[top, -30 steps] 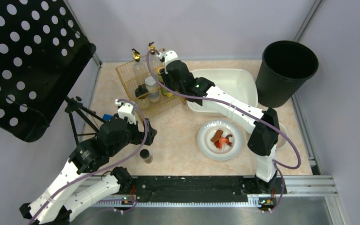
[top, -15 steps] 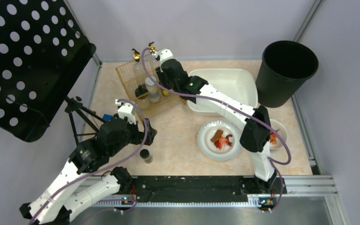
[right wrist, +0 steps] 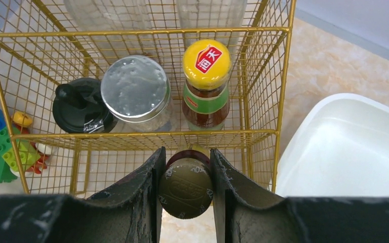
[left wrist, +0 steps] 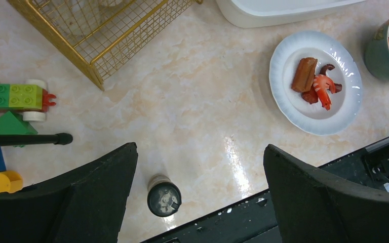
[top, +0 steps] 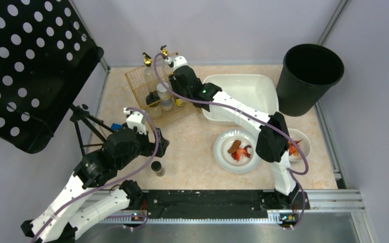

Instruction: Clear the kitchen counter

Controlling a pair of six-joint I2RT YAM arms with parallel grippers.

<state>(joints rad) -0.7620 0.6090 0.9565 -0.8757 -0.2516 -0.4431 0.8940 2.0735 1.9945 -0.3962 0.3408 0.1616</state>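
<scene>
With the right gripper (right wrist: 186,157) clamped on a brown-lidded jar (right wrist: 185,188) just at the near rail of the gold wire basket (right wrist: 131,134), the jar could snag the wire and topple onto the kitchen counter (top: 192,147) beneath, over which the left gripper (left wrist: 200,152) hangs wide open.

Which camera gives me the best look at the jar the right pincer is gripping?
Right wrist view: the jar sits lid-up, clamped between the right pincer fingers, close and unobstructed. In top external the arm partly covers it; the left wrist view does not include it.
</scene>
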